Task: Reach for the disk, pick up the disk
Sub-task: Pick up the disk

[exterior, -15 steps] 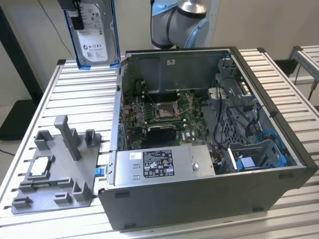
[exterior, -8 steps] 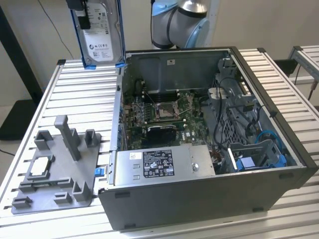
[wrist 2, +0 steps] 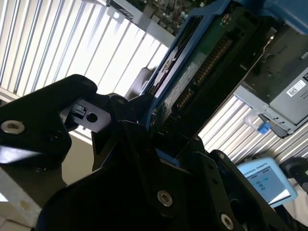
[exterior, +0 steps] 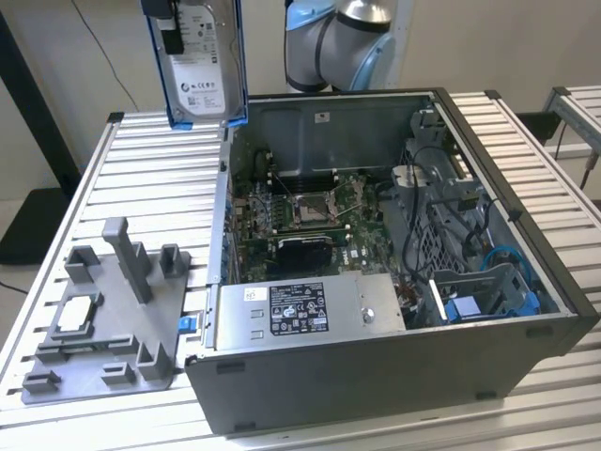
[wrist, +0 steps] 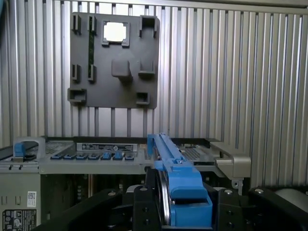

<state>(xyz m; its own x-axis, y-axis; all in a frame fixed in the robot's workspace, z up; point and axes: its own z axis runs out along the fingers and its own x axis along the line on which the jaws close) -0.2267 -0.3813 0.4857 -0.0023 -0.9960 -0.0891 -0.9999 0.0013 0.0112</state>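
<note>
The disk (exterior: pixel 199 70), silver-grey with a white label in its blue frame, hangs upright in the air.

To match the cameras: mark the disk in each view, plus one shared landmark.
Exterior view: the disk, aloft and upright, at the exterior view's upper left.
Second wrist view: the disk edge-on, clamped in the gripper.
First wrist view: its blue frame edge-on.
Shared landmark: the slatted table.

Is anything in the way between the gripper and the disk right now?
Nothing visible does. The gripper is shut on the disk; in the first wrist view its fingers clamp the blue frame. In the exterior view the disk hangs upright above the table, beside the open case's far corner.
</note>
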